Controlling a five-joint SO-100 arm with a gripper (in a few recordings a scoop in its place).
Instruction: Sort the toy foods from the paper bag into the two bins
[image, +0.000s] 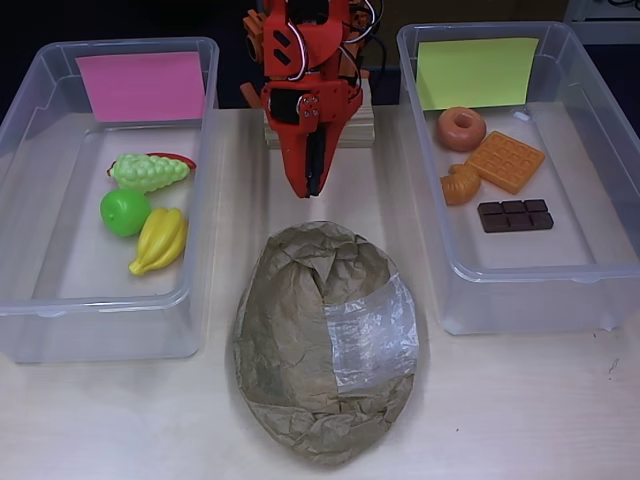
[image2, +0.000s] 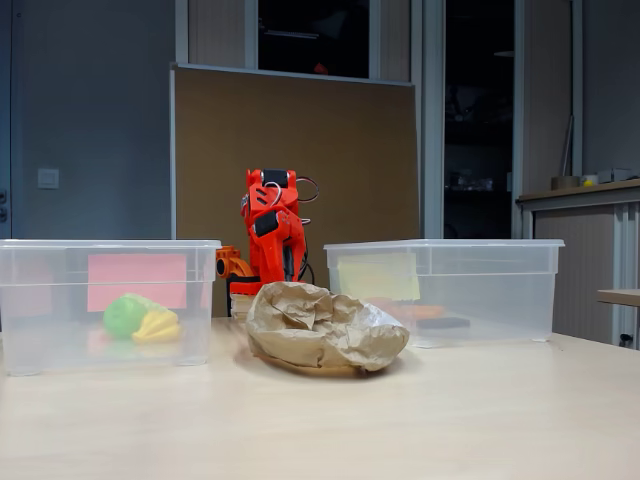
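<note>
Overhead view: red-orange arm's tool (image: 308, 180) points down toward the paper bag (image: 325, 340), fingers drawn together to a narrow tip, nothing held; it sits clear of the bag, btwn the two bins. Bag lies crumpled on the surface (image: 520, 410) w/ its clear window patch (image: 370, 330) up; can't tell if anything is inside. Pink-sheet bin (image: 100, 200) on the left holds pale green grapes (image: 148, 172), a red chili (image: 180, 159) peeking out behind them, green apple (image: 124, 211), yellow bananas (image: 160, 240); yellow-green-sheet bin (image: 520, 180) on the right holds donut (image: 461, 128), orange waffle (image: 505, 161), croissant (image: 460, 185), brown chocolate bar (image: 515, 215). Sorting looks about done, judging by the full set in the bins. Risks: if the tool goes back in for a check it may snag the loose paper and drag or lift the whole bag, since it's light and unanchored; a swing to either side could clip a bin wall, as both rims stand near the arm. Surface is pale wood-look laminate, bare in front; fixed view shows a brown pinboard (image2: 295, 170) behind the arm, grey wall w/ a switch at left, dark windows above, a cabinet at right.
</note>
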